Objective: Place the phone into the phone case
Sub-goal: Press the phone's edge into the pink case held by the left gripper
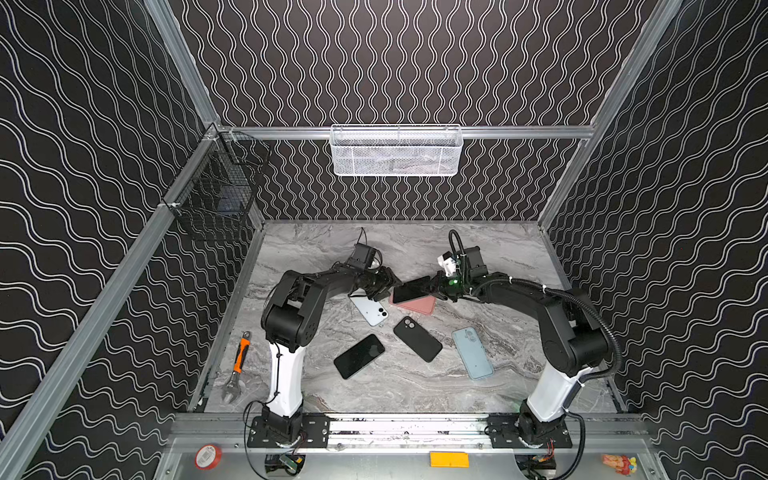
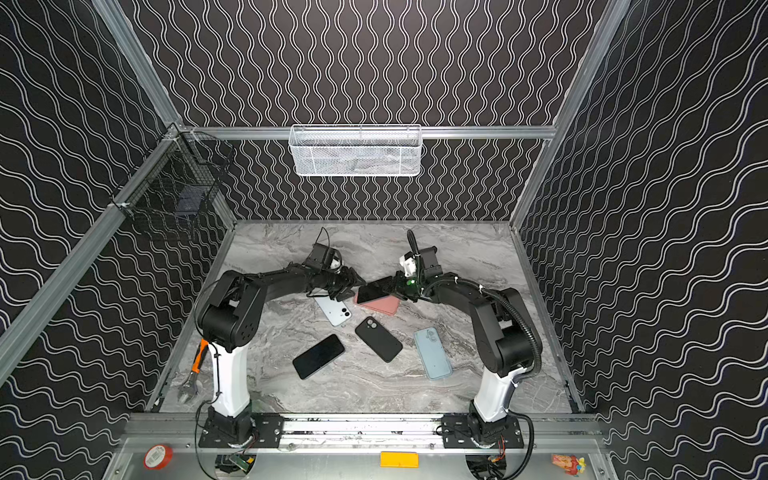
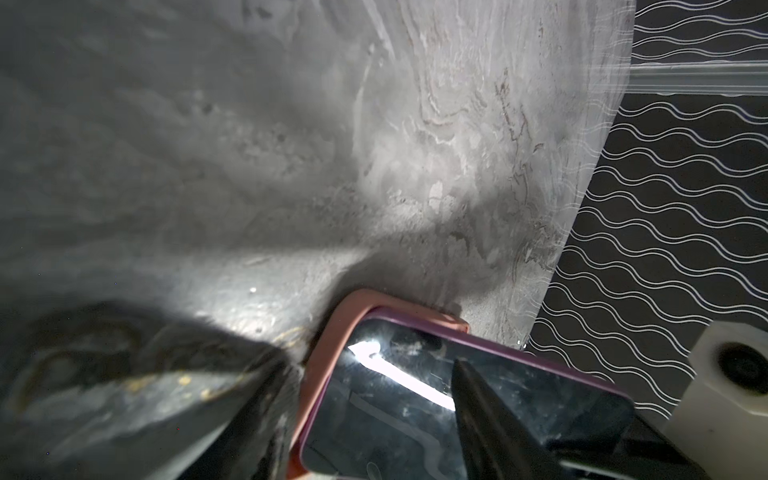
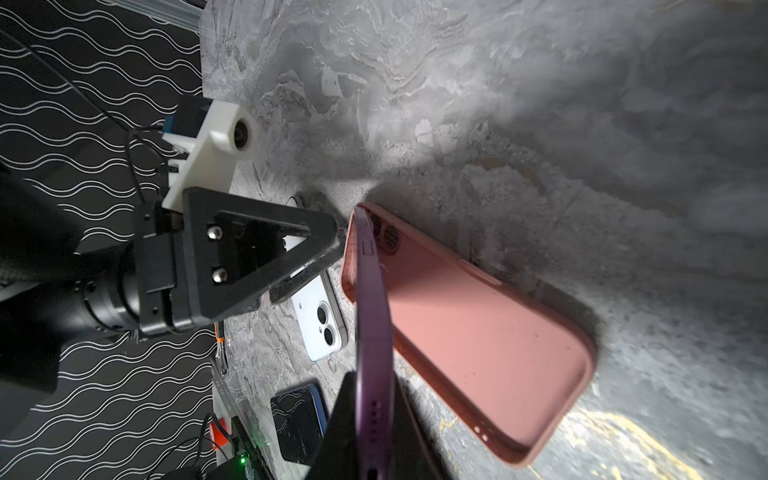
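1. The right end effector [image 1: 435, 286] was seen clamped shut on one short end of the phone [image 1: 410, 289], a purple-edged handset with its dark screen turned upward.
2. The phone was held tilted above the pink phone case [image 1: 417, 306], which lay open side up on the bench [image 1: 415, 392] near its middle.
3. In the right wrist view, the phone [image 4: 374, 316] was shown edge-on. Its free end was down at the camera-cutout end of the case [image 4: 469, 328], and its gripped end was raised clear of the case.
4. Whether that free end was seated inside the case rim could not be told.
5. The left end effector [image 1: 384, 286] was seen at the same end of the case, with its jaws standing apart and nothing held.
6. In the left wrist view, one finger [image 3: 187, 395] was shown just beside the outer edge of the case [image 3: 328, 332] and the other over the phone's screen [image 3: 415, 395]. Contact could not be judged.
7. A pale phone [image 1: 371, 311] was seen lying face down just beside the case.
8. Nearer the arm bases, a black phone [image 1: 359, 356], a black case [image 1: 417, 338] and a light blue case [image 1: 472, 352] were laid apart from one another.
9. An orange-handled wrench [image 1: 237, 365] was seen at the bench's left edge.
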You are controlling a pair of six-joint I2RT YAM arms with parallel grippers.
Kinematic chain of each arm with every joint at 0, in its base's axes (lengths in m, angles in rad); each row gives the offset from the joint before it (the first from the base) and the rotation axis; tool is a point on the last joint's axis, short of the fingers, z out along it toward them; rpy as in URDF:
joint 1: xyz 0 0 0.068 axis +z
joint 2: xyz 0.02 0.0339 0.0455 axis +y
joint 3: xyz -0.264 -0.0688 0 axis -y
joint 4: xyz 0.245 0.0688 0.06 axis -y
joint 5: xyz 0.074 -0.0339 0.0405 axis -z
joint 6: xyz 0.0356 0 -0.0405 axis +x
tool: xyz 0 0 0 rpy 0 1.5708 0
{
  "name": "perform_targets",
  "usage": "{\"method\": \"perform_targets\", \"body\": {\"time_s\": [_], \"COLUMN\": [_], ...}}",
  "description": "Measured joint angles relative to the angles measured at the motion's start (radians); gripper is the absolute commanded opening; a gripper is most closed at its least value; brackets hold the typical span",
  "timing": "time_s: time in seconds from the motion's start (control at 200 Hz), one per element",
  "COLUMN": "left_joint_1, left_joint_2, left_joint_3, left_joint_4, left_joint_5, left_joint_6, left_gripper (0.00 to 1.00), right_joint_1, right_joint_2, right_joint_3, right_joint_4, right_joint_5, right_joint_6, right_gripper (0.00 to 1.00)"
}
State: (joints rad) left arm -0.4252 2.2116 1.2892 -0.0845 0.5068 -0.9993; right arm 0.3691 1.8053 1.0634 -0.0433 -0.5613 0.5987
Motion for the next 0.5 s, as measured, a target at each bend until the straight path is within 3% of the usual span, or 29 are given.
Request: {"method": "perform_targets", "body": {"time_s": [0.501], "left_joint_1": [-0.048], "left_joint_2": [-0.033], "left_joint_3": [-0.065], "left_joint_4": [0.082], "left_joint_5": [-0.085], "left_joint_6": [-0.102], "left_gripper": [0.62], "right_joint_1": [-0.003], "right_joint_2": [-0.032], "right_joint_3": [-0.08], "right_joint_4": [0.055], "right_joint_5": [0.022], "right_joint_6": [0.022], "right_gripper": [0.03]}}
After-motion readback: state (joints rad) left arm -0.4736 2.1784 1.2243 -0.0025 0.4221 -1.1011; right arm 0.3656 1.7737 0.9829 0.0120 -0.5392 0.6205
